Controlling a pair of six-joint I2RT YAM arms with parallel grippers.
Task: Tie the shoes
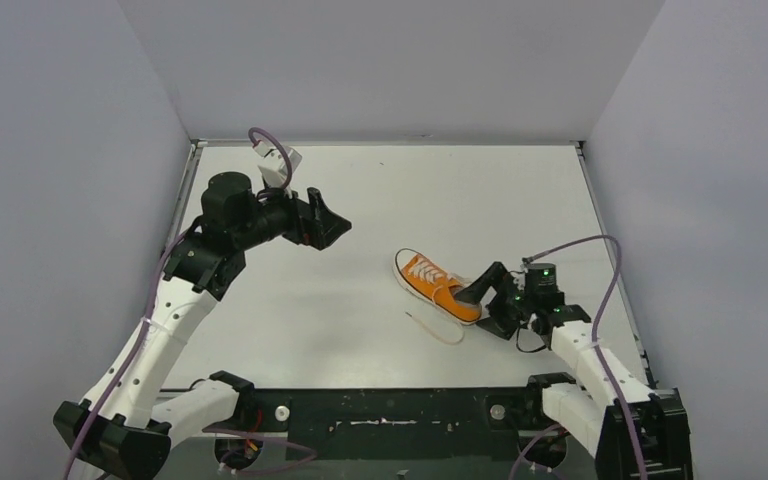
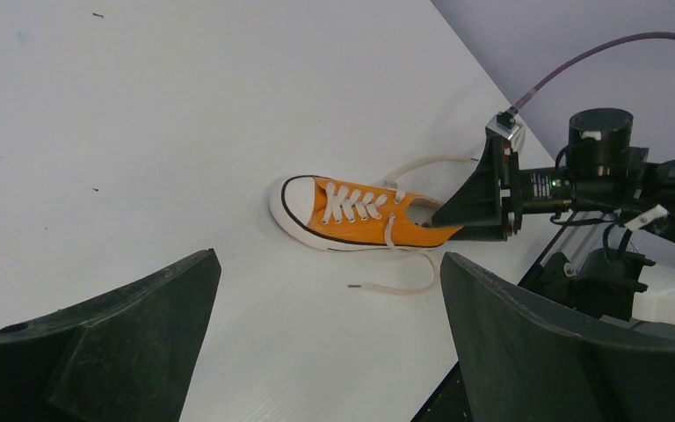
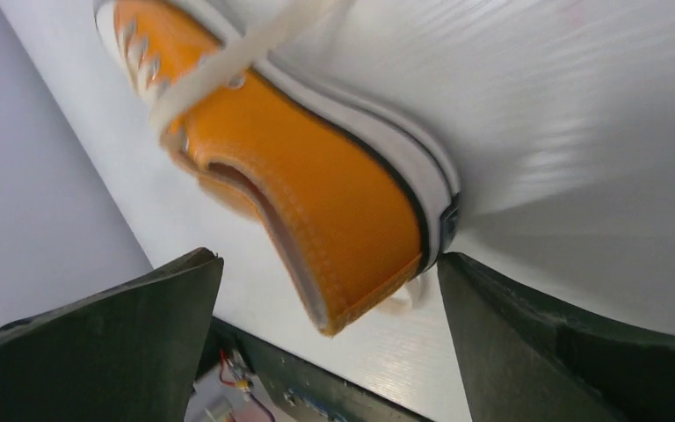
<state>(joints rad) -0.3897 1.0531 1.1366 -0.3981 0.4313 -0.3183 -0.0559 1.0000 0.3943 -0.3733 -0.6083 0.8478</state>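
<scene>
Sneaker (image 1: 438, 287) upright on table (image 1: 310, 300), right of centre | right gripper (image 1: 482, 298) spread wide astride heel, clamping nothing | left gripper (image 1: 332, 225) raised, open, empty, well apart | we judge: shoe light, canvas soft; laces (image 2: 402, 288) limp, so pinch near loose ends.

- sneaker (image 3: 343, 211): orange cloth upper, canvas-looking, matt, stitched edge at the heel
- sole (image 3: 378, 141): white rubbery stuff, smooth, slight sheen
- laces (image 3: 228, 60): flat white woven cloth
- counter (image 3: 571, 114): white, smooth, soft sheen, looks plastic
- fingers (image 3: 88, 360): dark matt plastic, kinda grainy
</scene>
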